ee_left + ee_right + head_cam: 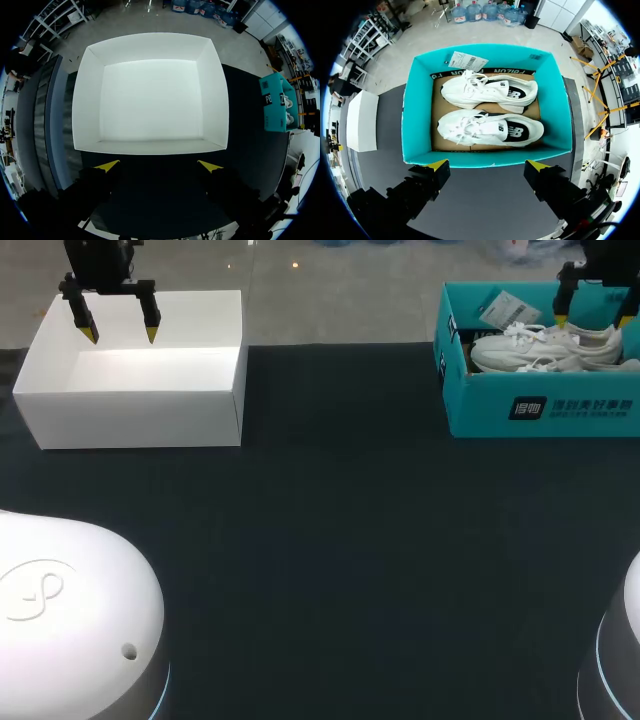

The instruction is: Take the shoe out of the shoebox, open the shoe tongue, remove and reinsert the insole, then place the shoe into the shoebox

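A white lace-up shoe (490, 129) lies beside its twin (490, 92) in the teal shoebox (414, 120), just ahead of the right tool (488, 165), which is spread wide and empty. The shoe is probably light and soft, and the firmer heel looks best to grip. The left tool (157, 166), likewise wide and empty, hangs over a white box (87, 100).

The light is even and fairly bright, and it seems to come from ceiling lamps overhead: small glints show on the glossy floor (295, 265) beyond the bench (330, 570). The dark bench top soaks up the light and carries almost no shadow. The white box (140, 390) is the brightest thing. In the left wrist view its bottom glows nearly washed out, with its walls a shade greyer. In the right wrist view the shoebox (415, 120) is evenly lit, and the white shoes (490, 129) cast only thin, soft shadows on the cardboard liner (540, 107).
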